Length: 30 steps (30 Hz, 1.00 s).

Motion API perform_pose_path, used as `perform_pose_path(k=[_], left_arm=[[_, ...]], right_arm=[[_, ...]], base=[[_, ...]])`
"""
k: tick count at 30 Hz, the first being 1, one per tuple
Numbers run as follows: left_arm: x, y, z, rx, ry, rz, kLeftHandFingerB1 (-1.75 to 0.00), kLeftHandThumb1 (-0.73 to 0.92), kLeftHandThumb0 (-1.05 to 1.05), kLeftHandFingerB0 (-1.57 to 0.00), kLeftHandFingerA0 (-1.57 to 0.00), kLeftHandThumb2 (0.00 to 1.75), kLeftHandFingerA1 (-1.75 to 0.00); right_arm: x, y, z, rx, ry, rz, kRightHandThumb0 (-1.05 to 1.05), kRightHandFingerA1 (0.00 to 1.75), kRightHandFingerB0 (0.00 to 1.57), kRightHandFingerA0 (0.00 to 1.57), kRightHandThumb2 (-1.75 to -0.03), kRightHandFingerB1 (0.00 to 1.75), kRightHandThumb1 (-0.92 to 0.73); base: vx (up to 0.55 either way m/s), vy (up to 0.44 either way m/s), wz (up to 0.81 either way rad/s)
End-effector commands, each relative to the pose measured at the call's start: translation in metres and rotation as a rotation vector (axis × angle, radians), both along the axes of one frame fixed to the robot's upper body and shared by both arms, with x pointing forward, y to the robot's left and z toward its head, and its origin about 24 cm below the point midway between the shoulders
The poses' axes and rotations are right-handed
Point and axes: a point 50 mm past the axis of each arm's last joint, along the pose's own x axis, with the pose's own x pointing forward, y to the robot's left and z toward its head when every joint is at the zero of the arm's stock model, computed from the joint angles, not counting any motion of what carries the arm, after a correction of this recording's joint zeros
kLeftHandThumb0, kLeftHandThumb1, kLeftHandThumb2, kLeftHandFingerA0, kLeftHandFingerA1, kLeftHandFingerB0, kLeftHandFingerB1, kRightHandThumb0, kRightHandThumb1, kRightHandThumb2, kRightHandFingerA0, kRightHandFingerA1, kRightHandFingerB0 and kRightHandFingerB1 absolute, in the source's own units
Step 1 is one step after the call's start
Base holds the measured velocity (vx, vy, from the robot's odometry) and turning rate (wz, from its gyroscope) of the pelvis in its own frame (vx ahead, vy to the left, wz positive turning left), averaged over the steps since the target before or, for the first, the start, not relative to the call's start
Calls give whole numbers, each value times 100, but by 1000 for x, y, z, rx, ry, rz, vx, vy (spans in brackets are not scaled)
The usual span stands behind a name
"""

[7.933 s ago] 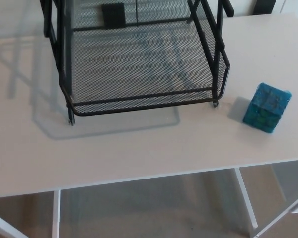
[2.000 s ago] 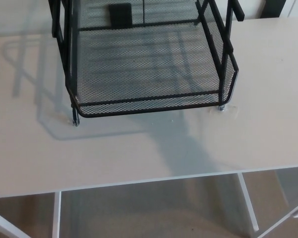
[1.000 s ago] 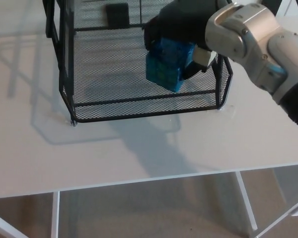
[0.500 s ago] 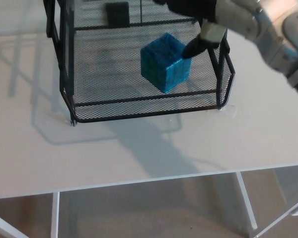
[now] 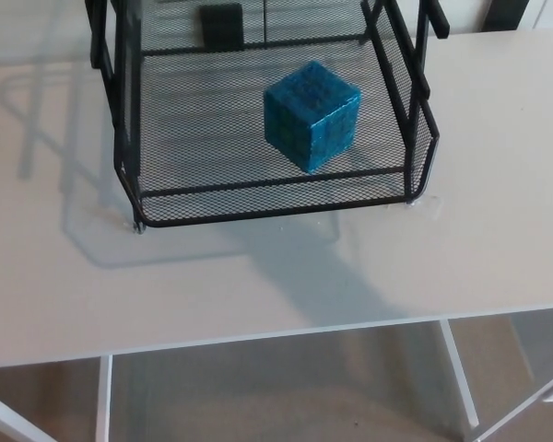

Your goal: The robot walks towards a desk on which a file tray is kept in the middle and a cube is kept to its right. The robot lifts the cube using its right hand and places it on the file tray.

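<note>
pale desk point(image 5: 258, 276) fills the frame, black mesh file tray point(image 5: 258, 201) at upper centre with walls and corner posts ringing its bed, blue cube point(image 5: 311, 115) resting flat on that bed right of centre, one vertical edge turned toward lower frame, sides equal; neither robot hand shows, so opening cannot be told.

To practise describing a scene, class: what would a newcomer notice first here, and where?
The bright blue cube stands out first, resting on the mesh floor of the black wire file tray, toward its right front. The tray sits at the far middle of the pale desk, its shadow falling on the desktop.
</note>
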Motion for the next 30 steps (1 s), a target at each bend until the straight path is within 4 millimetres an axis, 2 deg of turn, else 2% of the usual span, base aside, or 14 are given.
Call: perform_pose_path(k=[1, 5, 6, 7, 9, 10, 13, 17, 22, 24, 25, 28, 29, 30], left_arm=[[-11, 13, 5, 23, -18, 63, -103, 91, -105, -39, -58, 93, -111], [-20, 19, 6, 30, -20, 98, -100, 92, -105, -38, -54, 95, -108], [-20, 21, 8, 33, -22, 103, -97, 92, -105, -35, -49, 97, -107], [-21, 22, 9, 31, -29, 110, -99, 92, -105, -35, -50, 98, -108], [-21, 23, 9, 31, -31, 122, -89, 72, -105, -36, -60, 140, -103], [-21, 24, 10, 28, -35, 134, -97, 92, -105, -34, -51, 100, -107], [-19, 25, 12, 18, -59, 167, -90, 74, -105, -35, -59, 141, -104], [-19, 27, 13, 8, -77, 194, -102, 92, -105, -30, -53, 99, -115], [-21, 26, 11, 19, -49, 172, -99, 92, -105, -31, -48, 101, -110], [-22, 27, 11, 27, -35, 151, -86, 73, -105, -29, -55, 142, -101], [-22, 28, 13, 32, -38, 151, -103, 92, -105, -26, -46, 101, -115], [-23, 28, 12, 29, -45, 170, -97, 92, -105, -33, -47, 100, -107], [-23, 28, 12, 28, -48, 170, -89, 75, -105, -34, -58, 141, -103], [-23, 28, 12, 30, -50, 164, -89, 75, -105, -34, -58, 141, -103]], right_arm=[[-82, -136, 29, 494, -48, -116, -80, 7, 2, 0, -77, 6, -47], [-115, -197, 8, 719, -83, -241, -59, 5, 0, 0, -65, 28, -59], [-136, -225, -10, 846, -158, -388, -59, 62, 4, 38, -81, 31, -50], [-146, -242, -21, 942, -164, -491, -58, 63, 4, 62, -60, 26, -62], [-152, -251, -31, 963, -198, -528, -52, 59, 2, 23, -59, 27, -65], [-160, -267, -49, 989, -251, -580, -54, 39, 7, 6, -61, 24, -63], [-199, -318, -122, 1151, -428, -785, -61, 53, 4, 15, -82, 39, -47], [-231, -334, -182, 1399, -660, -968, -48, 45, 22, 37, -59, 29, -62], [-259, -331, -245, 1631, -866, -1149, -42, 57, 25, 34, -59, 33, -62], [-269, -319, -276, 1689, -787, -1215, -27, 64, 4, 31, -96, 47, -50], [-272, -316, -287, 1748, -731, -1277, -43, 54, 12, 24, -60, 32, -68], [-286, -299, -305, 1613, -400, -1537, -61, 96, 0, 55, -63, 18, -78], [-290, -295, -311, 1611, -352, -1623, -63, 72, 21, 57, -63, 69, -79], [-291, -296, -314, 1564, -312, -1622, -63, 72, 21, 57, -63, 69, -79]], base=[[0, 0, 0], [0, 0, 0], [0, 0, 0], [0, 0, 0], [0, 0, 0], [0, 0, 0], [0, 0, 0], [0, 0, 0], [0, 0, 0], [0, 0, 0], [0, 0, 0], [0, 0, 0], [0, 0, 0], [0, 0, 0]])
